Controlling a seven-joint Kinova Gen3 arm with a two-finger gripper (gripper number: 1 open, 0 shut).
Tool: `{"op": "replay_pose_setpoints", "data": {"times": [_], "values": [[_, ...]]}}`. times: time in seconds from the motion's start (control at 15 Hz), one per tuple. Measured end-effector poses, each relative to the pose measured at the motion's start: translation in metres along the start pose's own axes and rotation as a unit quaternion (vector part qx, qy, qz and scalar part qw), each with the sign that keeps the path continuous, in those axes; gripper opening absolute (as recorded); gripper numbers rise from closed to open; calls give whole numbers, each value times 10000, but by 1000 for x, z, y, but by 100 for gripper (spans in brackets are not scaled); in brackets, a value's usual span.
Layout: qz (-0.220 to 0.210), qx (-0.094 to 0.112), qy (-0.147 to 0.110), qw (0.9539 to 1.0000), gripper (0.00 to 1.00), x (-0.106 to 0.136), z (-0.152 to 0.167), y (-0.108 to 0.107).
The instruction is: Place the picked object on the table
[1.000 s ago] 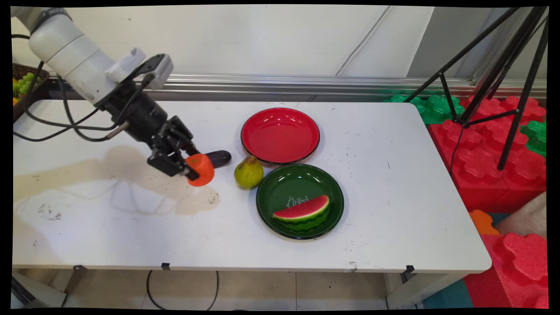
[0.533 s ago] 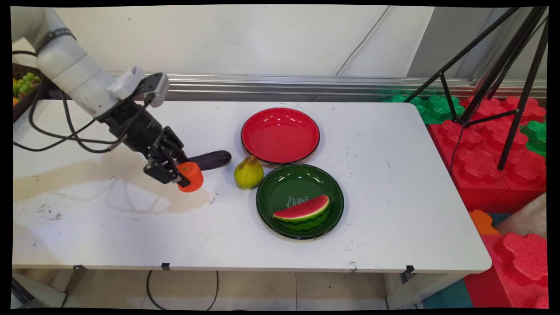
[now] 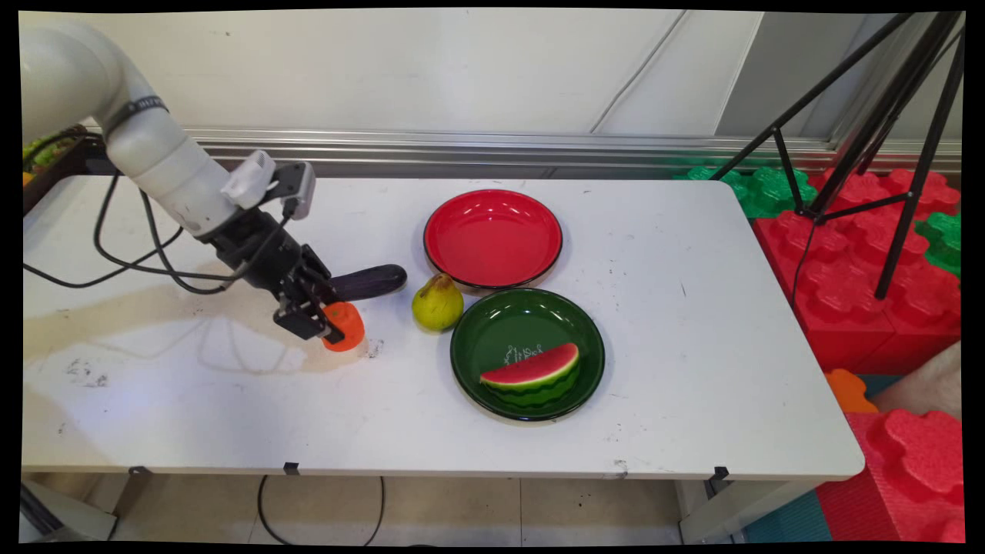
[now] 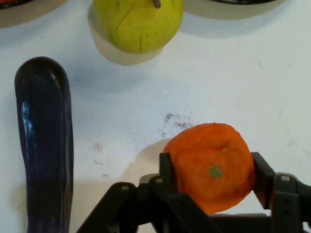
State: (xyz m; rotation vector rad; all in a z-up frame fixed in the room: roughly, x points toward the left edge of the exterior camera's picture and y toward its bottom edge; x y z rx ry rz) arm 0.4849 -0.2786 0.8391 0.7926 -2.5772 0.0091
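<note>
My gripper (image 3: 329, 323) (image 4: 210, 170) is shut on an orange tangerine (image 3: 345, 326) (image 4: 211, 165), held low at the table surface left of centre. A dark purple eggplant (image 3: 369, 281) (image 4: 44, 145) lies just behind it. A yellow-green pear (image 3: 437, 303) (image 4: 138, 22) stands to the right of the tangerine. Further right are a green plate (image 3: 492, 323) holding a watermelon slice (image 3: 532, 375), and a red plate (image 3: 492, 238) with nothing in it behind that.
A basket of fruit (image 3: 46, 150) sits at the far left behind the arm. Black cables (image 3: 123, 261) hang from the arm over the table's left part. A black tripod (image 3: 885, 154) and red and green foam blocks (image 3: 869, 254) stand off the table's right edge.
The gripper has come down towards the table with the tangerine, shifting slightly towards the near side. The eggplant behind it has come into fuller view.
</note>
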Motion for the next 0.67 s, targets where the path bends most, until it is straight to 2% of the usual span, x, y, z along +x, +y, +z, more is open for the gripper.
{"op": "replay_pose_setpoints", "data": {"times": [0.47, 0.53, 0.67], "values": [[-97, 51, 26, 9999, 0, -5, 24, -6], [-109, 48, 38, 9999, 100, -6, 26, -7], [-124, 40, 66, 9999, 100, -6, 28, -7]]}}
